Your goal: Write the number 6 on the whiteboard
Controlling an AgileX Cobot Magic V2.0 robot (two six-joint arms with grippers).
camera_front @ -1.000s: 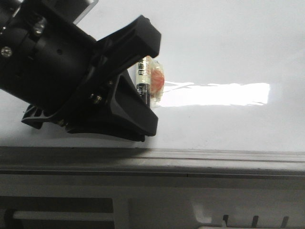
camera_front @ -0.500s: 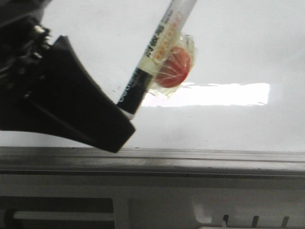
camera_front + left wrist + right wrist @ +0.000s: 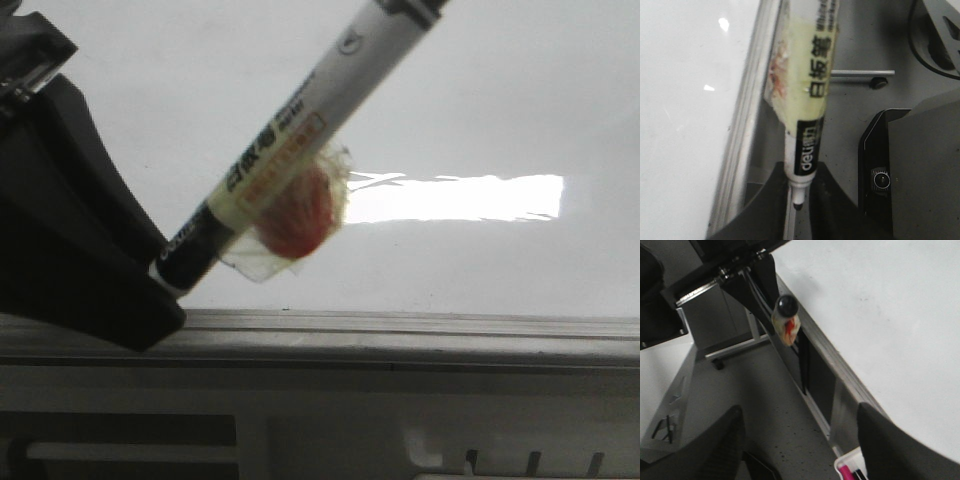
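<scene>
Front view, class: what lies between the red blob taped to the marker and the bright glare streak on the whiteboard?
Only clear plastic wrapper shows between the red blob on the marker and the glare streak, seen in the front view; no ink is visible there.

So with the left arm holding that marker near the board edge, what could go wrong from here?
The left pincer grips the marker only at its tip end, so the long barrel could lever and slip under writing pressure. The tip sits between the fingers, not exposed, so it may never touch the whiteboard. The red taped wrapper on the barrel could rub the board.
</scene>
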